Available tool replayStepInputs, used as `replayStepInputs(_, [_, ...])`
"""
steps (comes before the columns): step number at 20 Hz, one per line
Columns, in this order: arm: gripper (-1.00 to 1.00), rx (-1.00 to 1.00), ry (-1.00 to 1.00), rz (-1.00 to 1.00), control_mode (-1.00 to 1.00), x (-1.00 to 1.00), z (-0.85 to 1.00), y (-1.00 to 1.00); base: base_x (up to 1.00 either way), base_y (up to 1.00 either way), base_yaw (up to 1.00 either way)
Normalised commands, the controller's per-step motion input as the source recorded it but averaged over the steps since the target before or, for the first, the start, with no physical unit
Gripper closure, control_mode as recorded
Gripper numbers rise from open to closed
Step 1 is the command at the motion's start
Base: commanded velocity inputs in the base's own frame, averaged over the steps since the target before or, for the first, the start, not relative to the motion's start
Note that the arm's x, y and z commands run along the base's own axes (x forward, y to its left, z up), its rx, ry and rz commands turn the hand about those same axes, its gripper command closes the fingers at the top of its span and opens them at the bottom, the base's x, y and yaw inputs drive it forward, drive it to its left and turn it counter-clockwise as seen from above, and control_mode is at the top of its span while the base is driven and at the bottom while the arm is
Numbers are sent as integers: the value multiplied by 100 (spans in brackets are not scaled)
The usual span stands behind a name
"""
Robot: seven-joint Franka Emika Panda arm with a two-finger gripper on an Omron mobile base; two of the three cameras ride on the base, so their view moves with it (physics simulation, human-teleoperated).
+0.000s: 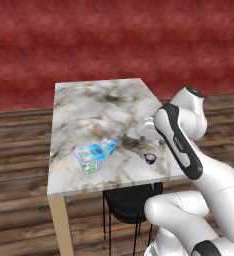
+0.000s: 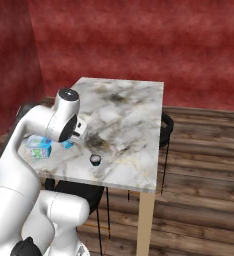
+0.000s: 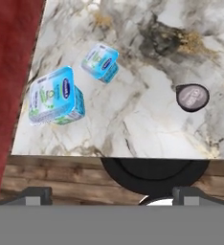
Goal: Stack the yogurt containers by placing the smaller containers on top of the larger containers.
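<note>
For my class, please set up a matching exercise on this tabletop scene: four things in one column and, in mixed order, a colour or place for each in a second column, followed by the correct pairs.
Things
1. large tub
2. small tub
3. tiny cup
4. stool

Descriptions
A. black, tucked under the table's near edge
B. dark with a pale top, standing alone on the marble
C. bright blue top, white sides with green marks, nearest the table's corner
D. light blue, just beyond the biggest container

Pairs: 1-C, 2-D, 3-B, 4-A
</note>
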Motion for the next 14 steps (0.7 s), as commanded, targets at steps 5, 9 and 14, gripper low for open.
replayStepInputs(5, [-100, 3, -1, 0, -100, 1, -10, 2, 0, 0, 0])
replayStepInputs(9, [-100, 3, -6, 0, -100, 12, -11, 0, 0, 0, 0])
replayStepInputs(14, [-100, 2, -9, -1, -100, 24, -11, 0, 0, 0, 0])
